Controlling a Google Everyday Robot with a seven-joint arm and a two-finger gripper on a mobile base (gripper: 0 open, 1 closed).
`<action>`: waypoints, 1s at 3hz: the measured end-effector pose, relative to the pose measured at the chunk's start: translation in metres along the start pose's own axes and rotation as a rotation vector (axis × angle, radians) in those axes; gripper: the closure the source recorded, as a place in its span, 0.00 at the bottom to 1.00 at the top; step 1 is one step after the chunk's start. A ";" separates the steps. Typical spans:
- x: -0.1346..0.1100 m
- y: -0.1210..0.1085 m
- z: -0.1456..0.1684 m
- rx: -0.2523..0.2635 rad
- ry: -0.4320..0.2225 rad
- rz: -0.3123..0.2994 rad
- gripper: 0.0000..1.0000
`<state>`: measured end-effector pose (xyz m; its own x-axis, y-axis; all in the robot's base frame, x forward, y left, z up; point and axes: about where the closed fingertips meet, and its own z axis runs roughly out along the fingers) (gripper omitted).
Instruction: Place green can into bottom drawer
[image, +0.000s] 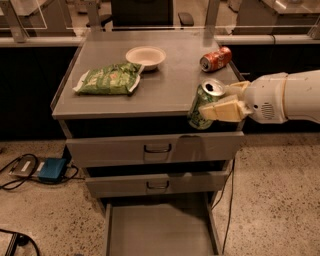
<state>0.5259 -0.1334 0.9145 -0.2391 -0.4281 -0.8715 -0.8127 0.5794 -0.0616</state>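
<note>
Bottom drawer (159, 231) was pulled out nearest the camera, flat grey floor showing, nothing in it. Middle drawer (157, 184) above it sat out a little, dark handle at centre. Top drawer (155, 147) was out slightly less, same kind of handle. A blue box (51, 169) with cables lay on the speckled floor left of the cabinet.

Gripper (216, 103) came in from the right on a white arm (287, 97), at the cabinet's front right corner, level with the front edge of the cabinet top (170, 90). Its cream fingers (223, 109) were clamped on the green can (201, 106), one finger across the front side, the other behind it. The can was off the surface and tilted, silver top and tab facing up and right, its lower end over the dark gap above the top drawer. It was well above the bottom drawer, not in it.

Farther back on the top: flat green chip bag (107, 79) at left, white bowl (145, 56) behind it, red-orange can (215, 58) on its side at back right.
</note>
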 end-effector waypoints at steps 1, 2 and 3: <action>0.000 0.000 0.000 0.000 0.000 0.000 1.00; 0.020 0.000 0.024 -0.023 0.002 0.036 1.00; 0.075 0.024 0.061 -0.088 0.014 0.089 1.00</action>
<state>0.5206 -0.1091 0.8175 -0.3187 -0.3876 -0.8650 -0.8316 0.5522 0.0590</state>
